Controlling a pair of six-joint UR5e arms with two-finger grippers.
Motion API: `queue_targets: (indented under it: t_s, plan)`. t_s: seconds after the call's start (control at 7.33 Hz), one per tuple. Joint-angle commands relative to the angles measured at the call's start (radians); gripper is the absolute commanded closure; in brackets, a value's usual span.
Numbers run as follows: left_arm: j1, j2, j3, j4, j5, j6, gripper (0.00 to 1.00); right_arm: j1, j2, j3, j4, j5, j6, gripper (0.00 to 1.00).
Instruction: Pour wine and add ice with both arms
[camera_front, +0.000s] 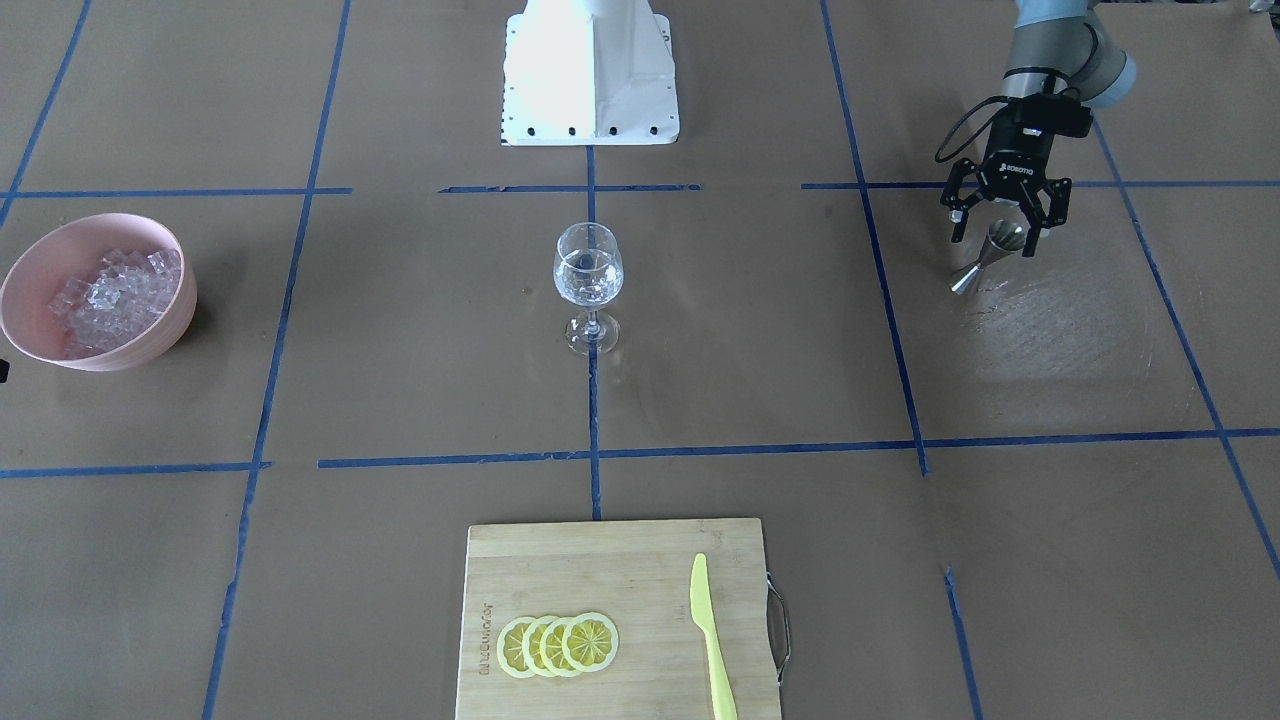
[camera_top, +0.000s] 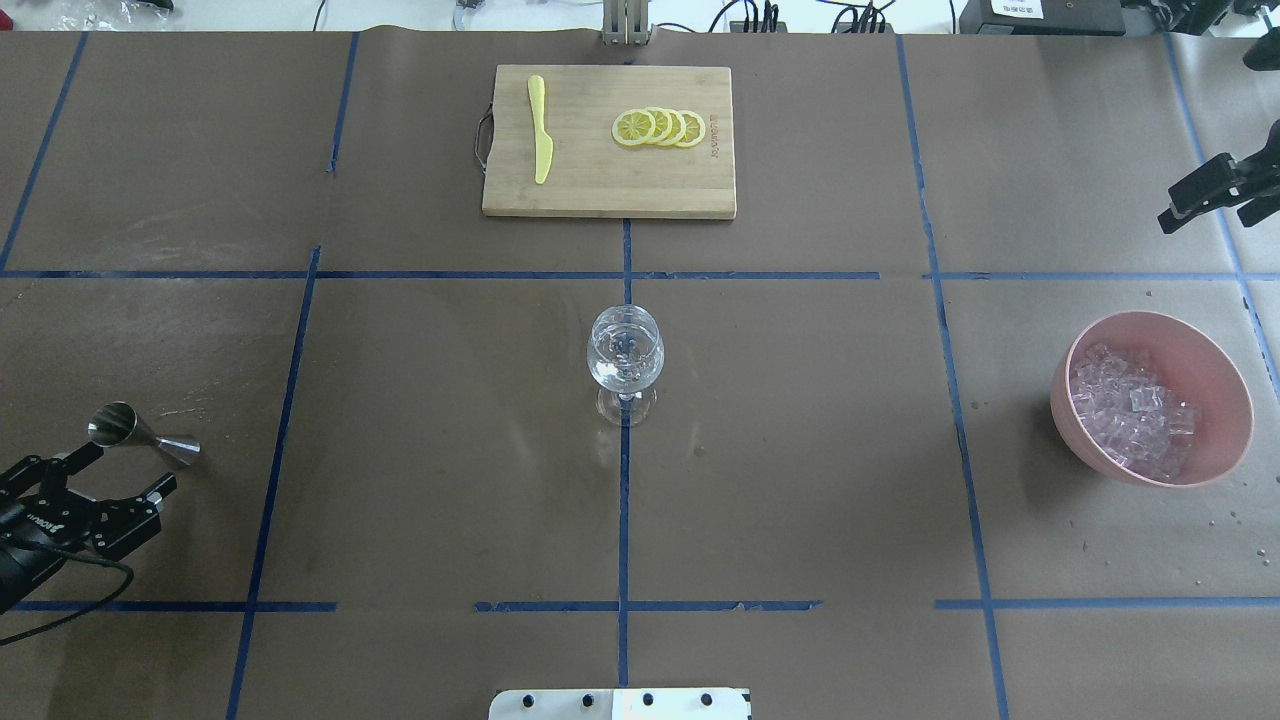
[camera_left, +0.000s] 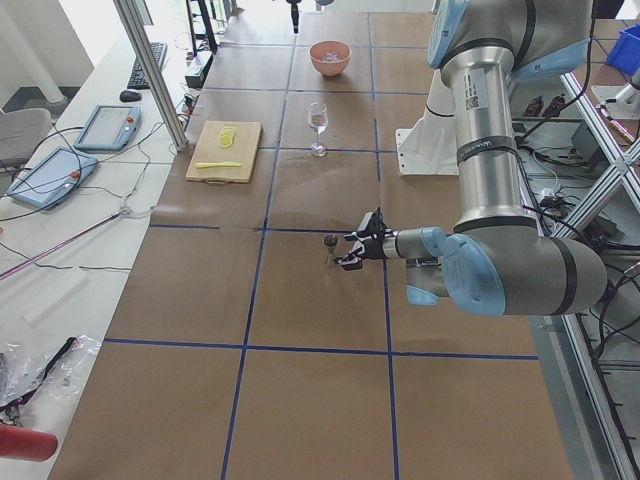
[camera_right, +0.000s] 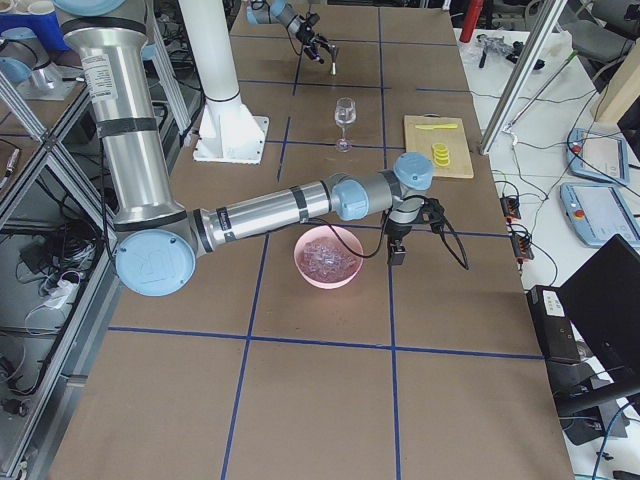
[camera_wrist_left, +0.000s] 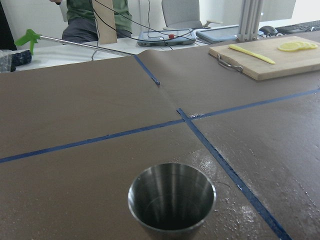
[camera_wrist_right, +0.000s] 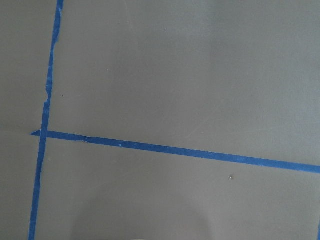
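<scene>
The left gripper (camera_front: 995, 238) is held wide open with nothing gripped — the empty steel jigger (camera_wrist_left: 172, 200) is seen just beside it. The right gripper (camera_right: 397, 258) is open too, though how wide cannot be told. Farther out, the ice (camera_top: 1135, 420) is heaped in the pink bowl (camera_top: 1215, 365); what the wine glass (camera_top: 625, 360) holds is unclear.

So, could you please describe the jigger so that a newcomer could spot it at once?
On the taped brown table, look to the grid square on the robot's left, away from the central wine glass. The jigger stands there just ahead of the open left gripper: the only steel, hourglass-shaped item.
</scene>
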Motion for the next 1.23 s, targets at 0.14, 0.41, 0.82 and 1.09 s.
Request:
queue_targets:
  t_s: [0.14,0.41,0.82,1.09]
  plan:
    - [-0.014,0.099,-0.021,0.000,-0.203,0.120,0.00,0.001,-0.009,0.003,0.000,0.000,-0.002,0.00]
    - [-0.165,0.150,-0.018,-0.002,-0.321,0.252,0.00,0.001,-0.010,0.008,0.002,-0.005,-0.002,0.00]
    - [-0.499,0.103,0.005,0.038,-0.647,0.493,0.00,-0.003,-0.054,0.080,0.002,-0.003,0.000,0.00]
    - [-0.706,0.015,0.057,0.092,-0.810,0.584,0.00,-0.042,-0.169,0.214,0.002,-0.003,0.018,0.00]
